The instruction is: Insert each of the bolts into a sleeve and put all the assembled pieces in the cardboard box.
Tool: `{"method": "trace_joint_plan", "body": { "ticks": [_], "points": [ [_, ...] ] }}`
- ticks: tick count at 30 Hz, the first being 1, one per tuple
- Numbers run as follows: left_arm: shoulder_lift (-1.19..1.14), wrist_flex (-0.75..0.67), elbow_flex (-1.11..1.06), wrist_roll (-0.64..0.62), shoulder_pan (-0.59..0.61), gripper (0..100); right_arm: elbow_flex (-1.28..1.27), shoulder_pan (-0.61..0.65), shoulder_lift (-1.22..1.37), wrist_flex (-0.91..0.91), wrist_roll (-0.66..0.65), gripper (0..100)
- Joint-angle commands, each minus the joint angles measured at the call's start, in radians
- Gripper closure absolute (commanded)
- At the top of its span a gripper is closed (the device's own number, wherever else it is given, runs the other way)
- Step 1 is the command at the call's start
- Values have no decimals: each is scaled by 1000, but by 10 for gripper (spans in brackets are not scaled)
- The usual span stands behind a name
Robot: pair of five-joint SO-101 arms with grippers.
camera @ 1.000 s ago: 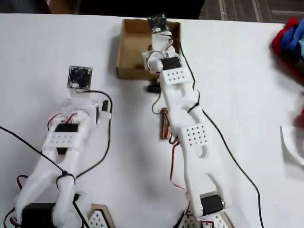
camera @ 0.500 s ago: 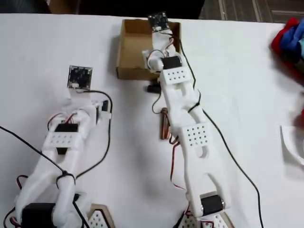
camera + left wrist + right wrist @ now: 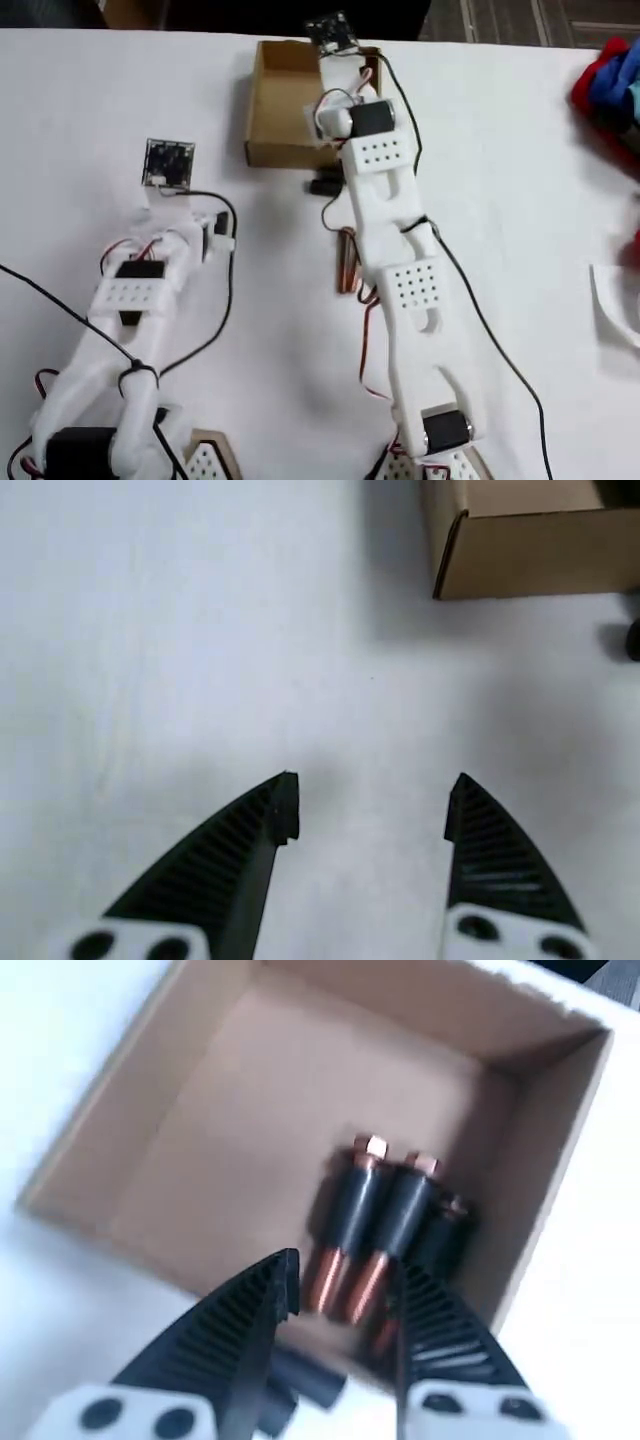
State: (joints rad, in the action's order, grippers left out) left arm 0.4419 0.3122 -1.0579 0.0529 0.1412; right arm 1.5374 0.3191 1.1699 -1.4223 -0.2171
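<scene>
No text, label, number or sign can be read anywhere; the box [image 3: 540,555] wall seen from the left wrist is plain cardboard
</scene>
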Motion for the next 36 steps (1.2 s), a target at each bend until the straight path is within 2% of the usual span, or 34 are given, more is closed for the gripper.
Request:
{"method": "trace_joint_plan", "body": {
  "ticks": [1,5,7,16,19,22,25,36],
  "points": [
    [31,-18,5,0,14,748,107,12,-96,-157,-115,868],
    [31,-18,5,0,14,748,129,61,-96,-338,-336,868],
    [31,-18,5,0,14,748,115,76,-85,-349,-410,868],
    [31,-18,8,-20,51,748,57,93,-85,-348,-420,868],
    [31,-18,12,-149,129,748,0,94,-88,-348,-427,868],
    [31,-55,5,-239,203,748,-63,102,-96,-348,-503,868],
    [31,-69,4,-245,216,748,-104,105,-96,-348,-539,868],
    [29,-69,4,-245,213,748,-169,84,-84,-344,-540,868]
  ]
}}
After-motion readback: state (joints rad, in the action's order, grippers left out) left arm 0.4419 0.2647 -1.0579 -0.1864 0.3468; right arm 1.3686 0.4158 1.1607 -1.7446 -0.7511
